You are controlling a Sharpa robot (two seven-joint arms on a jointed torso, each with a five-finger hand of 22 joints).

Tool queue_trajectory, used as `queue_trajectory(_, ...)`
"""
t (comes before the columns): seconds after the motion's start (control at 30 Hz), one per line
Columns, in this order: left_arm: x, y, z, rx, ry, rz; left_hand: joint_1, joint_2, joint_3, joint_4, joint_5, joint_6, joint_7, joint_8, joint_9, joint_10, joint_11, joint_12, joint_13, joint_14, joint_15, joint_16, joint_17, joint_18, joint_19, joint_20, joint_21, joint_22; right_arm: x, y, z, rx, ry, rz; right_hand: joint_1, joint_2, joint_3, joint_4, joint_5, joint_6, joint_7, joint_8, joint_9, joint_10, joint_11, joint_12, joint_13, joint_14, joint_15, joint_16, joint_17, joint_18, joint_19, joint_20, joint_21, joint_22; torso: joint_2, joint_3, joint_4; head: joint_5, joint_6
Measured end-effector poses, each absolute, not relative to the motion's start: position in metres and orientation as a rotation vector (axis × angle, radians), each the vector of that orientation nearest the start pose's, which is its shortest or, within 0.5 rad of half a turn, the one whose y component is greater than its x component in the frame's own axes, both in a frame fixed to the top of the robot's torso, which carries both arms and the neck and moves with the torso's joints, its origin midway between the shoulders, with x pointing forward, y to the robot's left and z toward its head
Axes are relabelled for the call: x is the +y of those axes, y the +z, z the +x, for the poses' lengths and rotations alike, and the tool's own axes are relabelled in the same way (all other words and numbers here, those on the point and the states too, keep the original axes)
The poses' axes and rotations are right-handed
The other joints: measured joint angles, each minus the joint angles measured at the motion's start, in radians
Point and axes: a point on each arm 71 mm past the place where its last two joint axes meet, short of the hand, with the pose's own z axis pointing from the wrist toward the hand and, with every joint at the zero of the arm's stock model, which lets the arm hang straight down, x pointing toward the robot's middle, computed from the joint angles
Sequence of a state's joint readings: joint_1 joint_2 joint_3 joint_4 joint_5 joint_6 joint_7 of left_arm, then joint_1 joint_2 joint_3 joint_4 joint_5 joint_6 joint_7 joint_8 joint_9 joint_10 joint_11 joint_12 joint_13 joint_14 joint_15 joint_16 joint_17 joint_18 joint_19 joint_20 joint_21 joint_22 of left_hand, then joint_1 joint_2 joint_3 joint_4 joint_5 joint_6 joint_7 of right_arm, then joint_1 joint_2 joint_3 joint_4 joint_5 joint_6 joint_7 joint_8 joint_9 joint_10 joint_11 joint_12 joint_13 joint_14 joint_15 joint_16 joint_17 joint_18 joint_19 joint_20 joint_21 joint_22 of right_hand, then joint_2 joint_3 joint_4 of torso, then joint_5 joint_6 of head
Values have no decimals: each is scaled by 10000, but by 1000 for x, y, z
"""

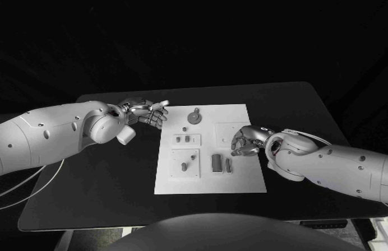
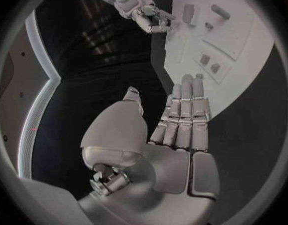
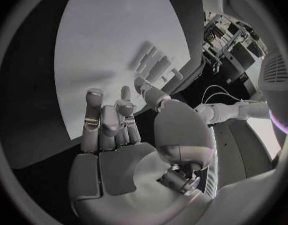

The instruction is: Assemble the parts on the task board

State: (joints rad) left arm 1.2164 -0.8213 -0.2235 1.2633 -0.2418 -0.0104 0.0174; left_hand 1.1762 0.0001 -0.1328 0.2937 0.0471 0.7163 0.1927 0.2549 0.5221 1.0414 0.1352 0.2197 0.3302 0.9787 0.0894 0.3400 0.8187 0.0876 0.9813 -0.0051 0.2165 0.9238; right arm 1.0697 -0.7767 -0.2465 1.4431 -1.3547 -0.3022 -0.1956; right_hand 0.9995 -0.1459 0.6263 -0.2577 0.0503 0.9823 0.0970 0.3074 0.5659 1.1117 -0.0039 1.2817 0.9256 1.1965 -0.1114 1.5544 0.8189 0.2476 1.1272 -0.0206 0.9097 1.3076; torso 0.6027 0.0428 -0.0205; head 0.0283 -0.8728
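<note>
The white task board (image 1: 243, 178) lies in the middle of the black table. On it are small grey parts: a round one (image 1: 194, 116) near the far edge, a pair (image 1: 186, 139) in a raised block, and several upright pieces (image 1: 217, 162) nearer me. My left hand (image 1: 147, 114) hovers at the board's far left edge, fingers (image 2: 184, 110) straight and side by side, holding nothing. My right hand (image 1: 246, 140) hangs over the board's right side, fingers (image 3: 109, 122) half curled above the white surface, with no part visible in them. The right hand (image 2: 150, 16) also appears in the left wrist view.
The black table (image 1: 97, 189) reaches well beyond the board on both sides. My left forearm (image 1: 56, 133) lies over the table's left part and my right forearm (image 1: 340, 167) over its right front. A cable (image 1: 32, 178) loops below the left arm.
</note>
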Motion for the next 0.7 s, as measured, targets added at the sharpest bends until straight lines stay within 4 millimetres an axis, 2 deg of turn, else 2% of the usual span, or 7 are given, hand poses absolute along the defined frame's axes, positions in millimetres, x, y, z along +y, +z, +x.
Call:
queue_trajectory(0.13,276,-271,497,20368,-10936,-10432,0,0,0,0,0,0,0,0,0,0,0,0,-5,0,0,0,3,1,0,0,0,1,-210,-313,441,20044,5653,390,-438,-438,-159,418,0,-31,29,-58,-20,-44,47,-50,-26,22,82,-45,-45,-1,-1,1,-47,0,-2,1,-3,4,0)
queue_trajectory(0.27,280,-271,500,20138,-10866,-10459,170,0,34,22,0,0,0,22,0,-54,-12,0,-16,0,0,0,13,2,0,0,0,13,-221,-306,455,19684,6067,1745,-550,-430,-118,568,0,-203,91,-115,-22,-271,179,-265,-110,-162,216,-273,-136,0,-149,62,-240,-56,-4,-6,-2,-4,42)
queue_trajectory(0.37,285,-270,503,19849,-10813,-10509,381,86,58,-1,0,81,-5,93,22,-90,22,0,-44,-35,35,-50,13,21,-35,35,-47,13,-230,-301,471,19384,6595,2752,-656,-158,-167,514,0,-484,244,-116,-12,-712,201,-721,-372,-646,276,-829,-399,7,-777,234,-629,-162,-7,-6,-2,-15,152)
queue_trajectory(0.53,291,-266,511,19188,-10842,-10655,678,203,58,-2,0,267,-55,180,27,-274,86,-129,-169,-146,146,-231,-40,21,-206,87,-201,-38,-244,-295,495,18786,7351,4014,-791,421,-144,170,0,-661,365,-151,33,-1478,285,-2074,-1224,-1545,483,-2376,-1131,77,-1967,666,-1679,-642,-12,-15,0,-23,466)
queue_trajectory(0.57,292,-265,513,19052,-10863,-10681,717,242,58,-2,0,308,-86,181,27,-372,96,-189,-214,-225,182,-294,-74,18,-280,118,-256,-76,-247,-294,500,18651,7465,4267,-813,485,-93,118,0,-678,383,-151,33,-1610,321,-2399,-1445,-1713,565,-2713,-1294,59,-2198,749,-1908,-760,-13,-15,0,-23,526)
queue_trajectory(0.63,294,-263,517,18689,-10904,-10734,814,278,41,12,0,326,-69,181,27,-531,122,-334,-326,-366,254,-468,-168,18,-423,194,-391,-154,-253,-290,511,18310,7733,4857,-848,609,-70,-53,0,-731,453,-151,54,-1696,420,-3267,-2107,-2177,643,-3583,-1701,-233,-2597,981,-2442,-1077,-14,-16,1,-23,699)
queue_trajectory(0.7,297,-260,523,18290,-10931,-10781,912,330,-31,-3,0,359,-135,181,20,-711,95,-499,-448,-560,300,-655,-270,18,-602,232,-523,-238,-258,-287,522,17955,7971,5431,-908,709,-50,-148,0,-819,542,-207,65,-1685,510,-4020,-2725,-2314,754,-4347,-2048,-233,-2880,1149,-2870,-1363,-15,-14,2,-39,893)
